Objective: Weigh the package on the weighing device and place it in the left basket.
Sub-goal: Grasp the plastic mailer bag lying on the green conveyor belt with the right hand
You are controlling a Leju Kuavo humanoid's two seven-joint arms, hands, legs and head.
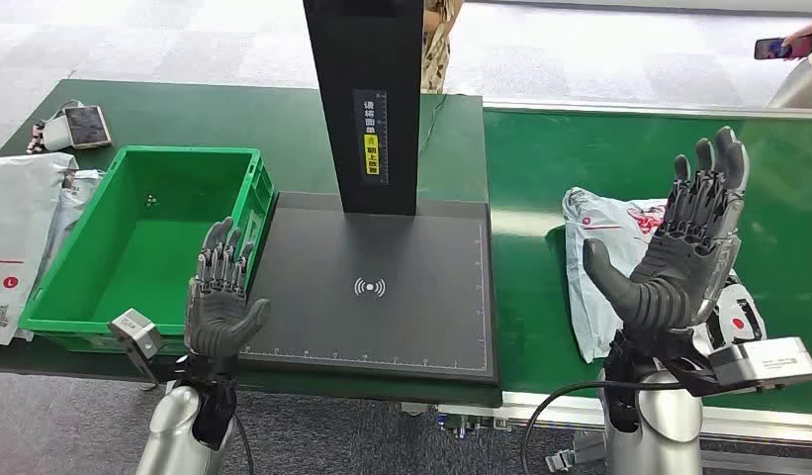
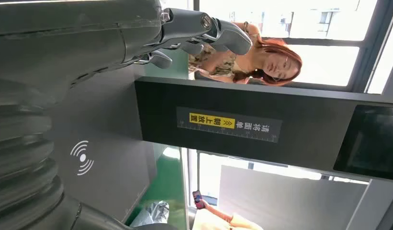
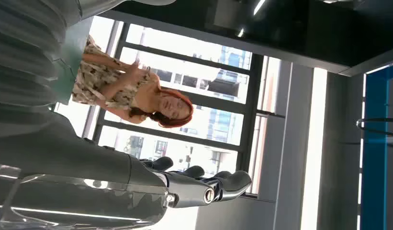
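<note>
A white plastic package (image 1: 607, 259) with red print lies on the green belt to the right of the black weighing plate (image 1: 382, 297). My right hand (image 1: 683, 247) is raised above the package, palm forward, fingers pointing up, holding nothing. My left hand (image 1: 222, 297) hovers open over the weighing plate's left edge, beside the green basket (image 1: 85, 307). In the left wrist view the left hand's fingers (image 2: 204, 28) reach out in front of the scale's black column (image 2: 242, 124). The right wrist view catches the right hand's fingers (image 3: 208, 189) held up against the windows.
The scale's black column (image 1: 367, 99) stands at the back of the plate. More white packages (image 1: 21, 228) lie left of the basket, and a small device (image 1: 85, 126) sits at the far left. A person (image 2: 252, 62) stands behind the table; another holds a phone (image 1: 782, 47).
</note>
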